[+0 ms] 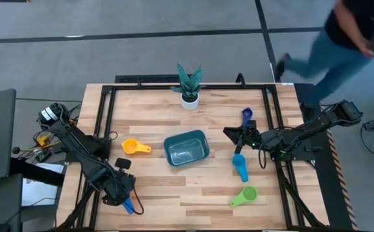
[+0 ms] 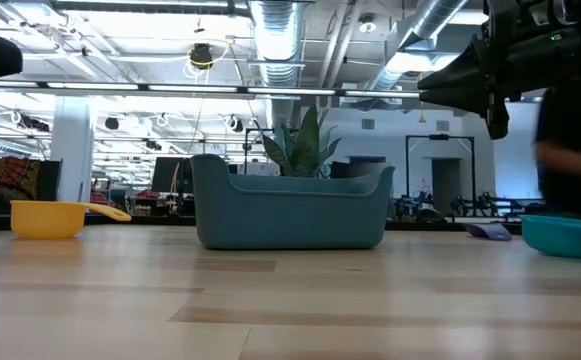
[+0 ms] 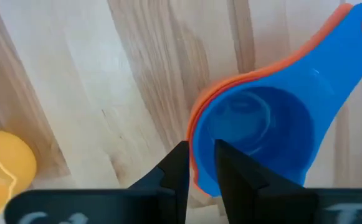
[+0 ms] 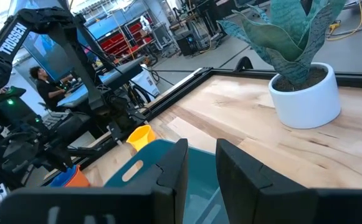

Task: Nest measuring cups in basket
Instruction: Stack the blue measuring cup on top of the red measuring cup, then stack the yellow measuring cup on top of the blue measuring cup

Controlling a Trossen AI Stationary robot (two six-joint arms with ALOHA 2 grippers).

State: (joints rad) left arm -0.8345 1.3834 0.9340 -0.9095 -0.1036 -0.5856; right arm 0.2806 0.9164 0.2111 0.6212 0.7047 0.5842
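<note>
My left gripper [image 3: 199, 149] is at the table's near left [image 1: 126, 197], part open above a blue measuring cup [image 3: 255, 127] nested in an orange one [image 3: 198, 115]. My right gripper [image 4: 200, 146] is mostly shut and hovers right of the teal basket [image 1: 187, 147], raised above the table [image 2: 450, 85]. A yellow cup [image 1: 133, 147] rests left of the basket. The dark blue cup [image 1: 246, 115], the light blue cup [image 1: 240, 167] and the green cup [image 1: 245, 195] lie on the table's right side. No red cup shows. My left gripper is above the rim [image 3: 200, 163] of the nested blue and orange cups on the side opposite their handles [image 3: 349, 31]. Both fingers are above the cups. Whether the cups are clear of the table, I cannot tell.
A white pot with a green plant [image 1: 188, 89] stands at the far edge, behind the basket. A person [image 1: 341, 45] moves beyond the table's far right corner. Bare wood lies in front of the basket [image 2: 290, 300].
</note>
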